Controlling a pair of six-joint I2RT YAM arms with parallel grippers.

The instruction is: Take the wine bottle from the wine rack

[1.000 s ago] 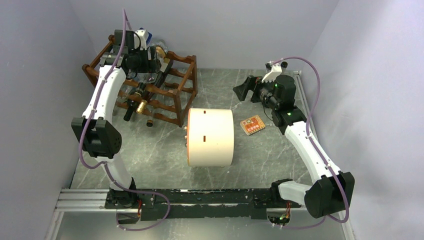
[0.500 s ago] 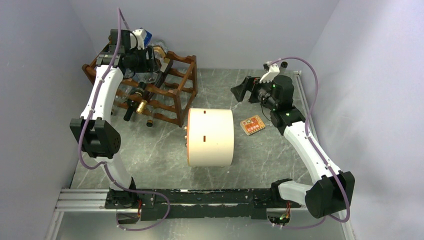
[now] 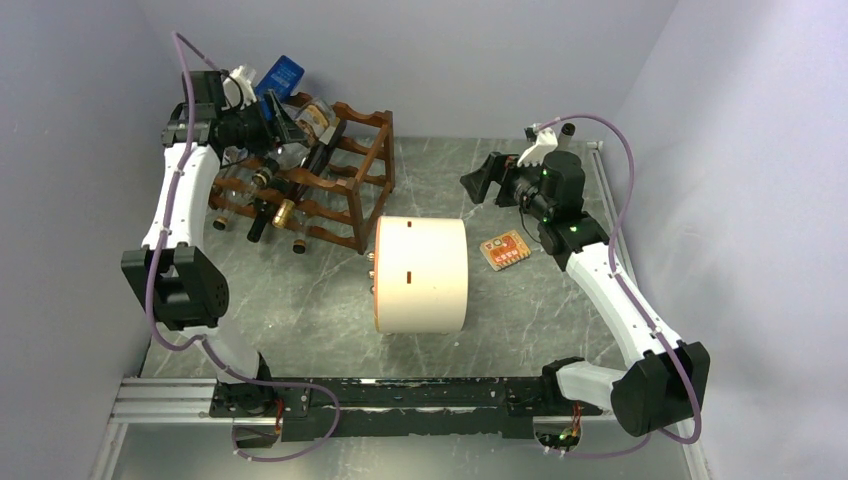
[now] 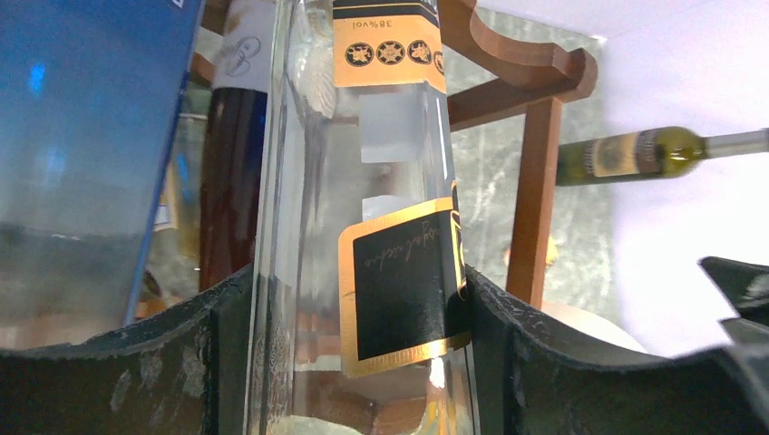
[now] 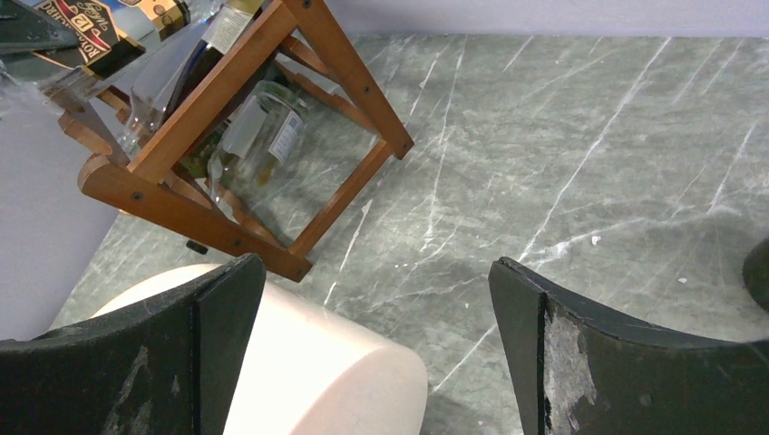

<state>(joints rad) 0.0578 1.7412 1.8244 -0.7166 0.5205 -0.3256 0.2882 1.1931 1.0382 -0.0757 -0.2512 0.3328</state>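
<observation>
Gripping confirmed: the wine bottle (image 4: 403,299) stands between the two dark fingers (image 4: 118,372) of the left gripper (image 4: 358,299), a pad against the glass on either side; jaws clamped on it, part-closed. Bottle is clear glass, straight-sided, contents near colourless; black label with a gold border low on the body, a gold band printed "38%vol" further along; surface smooth and glossy, so my guess is it could slip or swivel in a two-point pinch. Location: top tier, near the middle of the wine rack (image 3: 388,160), still over the rails; whether it still rests in a scallop I cannot tell.

Changed over the last second: jaws narrowed from a wider stance onto the glass; left arm swung off to the left, wrist and elbow both nearer the left wall; a blue item (image 3: 283,75) beside the bottle now shows more of its face, tilted above the rack. Reading: grasp made and the pull-out begun, bottle not yet clear of the rack — lift-away and set-down remain.

Neighbours in the wrist view: dark reddish bottle (image 4: 231,163) just beside the held one; olive-green bottle (image 4: 635,154) standing further off, past a rack post. From above, dark bottles (image 3: 275,200) on the lower tiers, necks toward the arms.

Right gripper (image 3: 485,180) well apart from the rack, fingers spread wide, nothing between them; it hovers over the grey marble table (image 3: 300,300), near the cream cylinder (image 3: 420,275) and a small orange board (image 3: 505,250).
</observation>
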